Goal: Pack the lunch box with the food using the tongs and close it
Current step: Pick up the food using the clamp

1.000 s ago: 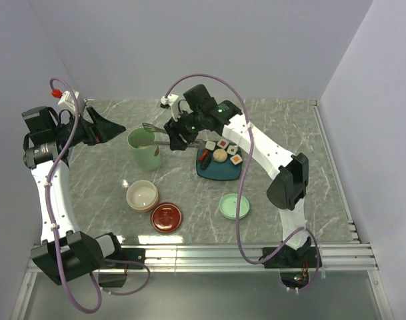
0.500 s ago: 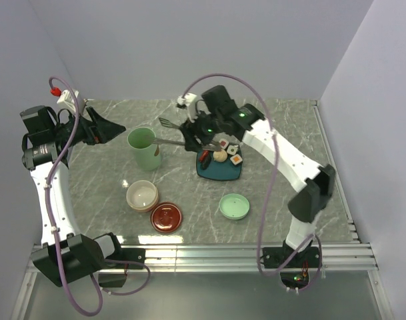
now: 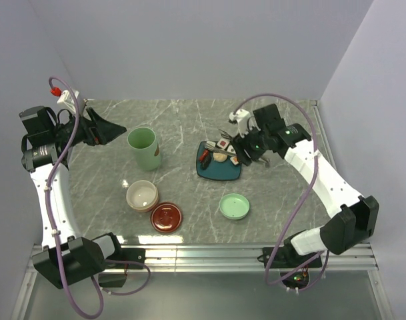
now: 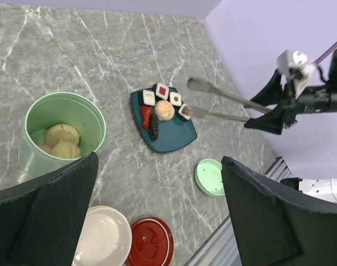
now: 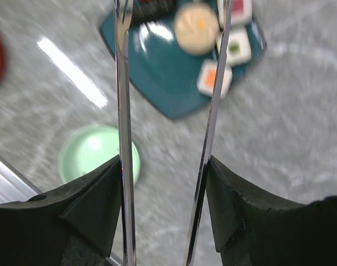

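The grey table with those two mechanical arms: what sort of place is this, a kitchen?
Likely a robot test bench, not a kitchen: the left arm and right arm are bolted to a bare-walled table, with tongs over a plate of sushi.

Holds tongs (image 5: pixel 123 111) ahead of the right gripper (image 3: pixel 249 148), over food (image 4: pixel 164 109) on the plate (image 4: pixel 171 141). Has pot (image 3: pixel 144 148) beyond, flat lid (image 5: pixel 96 158) leftward.

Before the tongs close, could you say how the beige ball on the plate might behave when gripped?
Being round, the beige ball would probably roll if nudged. The slim metal tongs offer little contact, so it may slip out.
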`<state>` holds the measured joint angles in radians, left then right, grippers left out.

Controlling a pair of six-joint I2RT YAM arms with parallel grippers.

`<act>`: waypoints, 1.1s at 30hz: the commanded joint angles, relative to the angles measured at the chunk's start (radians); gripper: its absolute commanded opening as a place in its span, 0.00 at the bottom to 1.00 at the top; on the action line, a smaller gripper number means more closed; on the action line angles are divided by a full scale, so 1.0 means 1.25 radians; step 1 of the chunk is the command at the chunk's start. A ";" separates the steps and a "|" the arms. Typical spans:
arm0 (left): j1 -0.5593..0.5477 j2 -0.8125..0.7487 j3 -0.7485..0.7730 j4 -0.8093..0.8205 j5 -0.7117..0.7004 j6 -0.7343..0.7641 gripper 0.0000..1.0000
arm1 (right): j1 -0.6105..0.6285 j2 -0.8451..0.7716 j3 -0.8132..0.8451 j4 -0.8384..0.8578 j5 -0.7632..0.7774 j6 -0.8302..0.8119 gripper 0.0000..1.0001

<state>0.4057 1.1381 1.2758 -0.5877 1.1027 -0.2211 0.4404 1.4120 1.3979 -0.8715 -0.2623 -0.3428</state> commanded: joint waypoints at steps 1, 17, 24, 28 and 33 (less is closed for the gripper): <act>0.003 -0.013 0.005 0.036 0.030 0.019 0.99 | -0.023 -0.055 -0.069 0.020 0.064 -0.060 0.64; 0.003 -0.017 -0.001 0.044 0.027 0.017 0.99 | -0.064 0.009 -0.142 0.075 0.058 -0.096 0.58; 0.003 -0.013 -0.002 0.046 0.025 0.015 0.99 | -0.065 0.057 -0.102 0.059 0.028 -0.101 0.58; 0.003 -0.012 0.000 0.041 0.022 0.021 1.00 | -0.064 0.073 -0.094 0.060 0.025 -0.106 0.57; 0.003 -0.007 -0.002 0.042 0.022 0.021 0.99 | -0.064 0.086 -0.084 0.057 0.011 -0.107 0.57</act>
<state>0.4057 1.1378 1.2736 -0.5583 1.1107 -0.2214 0.3656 1.5204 1.2427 -0.8154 -0.2241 -0.4664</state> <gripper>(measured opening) 0.994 0.573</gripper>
